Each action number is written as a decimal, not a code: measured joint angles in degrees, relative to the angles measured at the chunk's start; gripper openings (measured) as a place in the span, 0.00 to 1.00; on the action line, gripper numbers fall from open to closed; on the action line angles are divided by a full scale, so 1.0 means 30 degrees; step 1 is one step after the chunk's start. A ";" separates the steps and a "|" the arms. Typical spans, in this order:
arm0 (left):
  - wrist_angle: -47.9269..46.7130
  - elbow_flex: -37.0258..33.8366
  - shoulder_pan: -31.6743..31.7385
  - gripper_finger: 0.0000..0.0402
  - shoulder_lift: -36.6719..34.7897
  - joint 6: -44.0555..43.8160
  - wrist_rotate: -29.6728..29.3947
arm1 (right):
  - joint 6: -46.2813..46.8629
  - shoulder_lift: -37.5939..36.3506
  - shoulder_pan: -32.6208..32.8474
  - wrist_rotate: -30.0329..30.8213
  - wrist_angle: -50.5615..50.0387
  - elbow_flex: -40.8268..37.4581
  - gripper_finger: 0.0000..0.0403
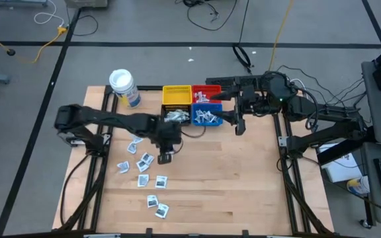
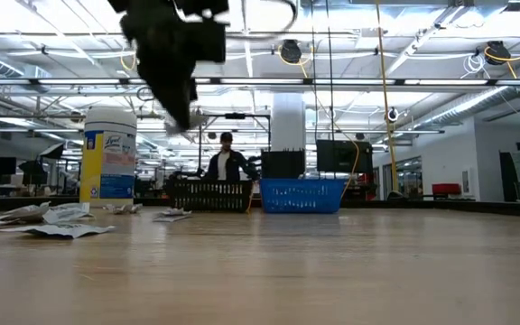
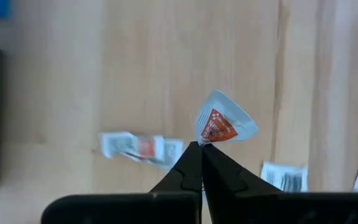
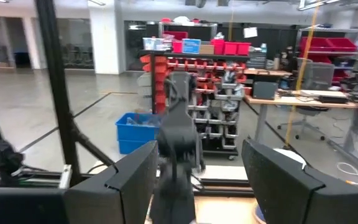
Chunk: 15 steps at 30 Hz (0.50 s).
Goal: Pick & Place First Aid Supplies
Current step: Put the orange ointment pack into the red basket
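jar [image 1: 123,86] left of bins [image 1: 191,104], packets [image 1: 144,173] before them

Colours on the pale wood table [image 1: 243,192]

A white packet [image 3: 224,124] with an orange-red panel was pinched by black fingers [image 3: 191,168]; yellow [image 1: 176,96], red [image 1: 208,92] and blue bins [image 1: 207,118] and a white-lidded yellow-and-blue jar [image 1: 124,88] were seen.

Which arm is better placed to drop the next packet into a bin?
Left. The left gripper is shut on a packet lifted off the table, beside the black bin. The right gripper is open and empty, beside the bins.
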 joint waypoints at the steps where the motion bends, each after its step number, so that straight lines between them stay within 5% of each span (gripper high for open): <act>1: 0.0192 0.0002 0.0087 0.01 -0.0567 -0.0176 -0.0122 | 0.0000 0.0000 0.0000 0.0296 0.0000 0.0000 0.57; 15: 0.6086 0.0027 0.0606 0.00 -0.6877 -0.2007 -0.2687 | 0.0569 0.0007 -0.0153 0.0785 -0.0029 0.0000 0.57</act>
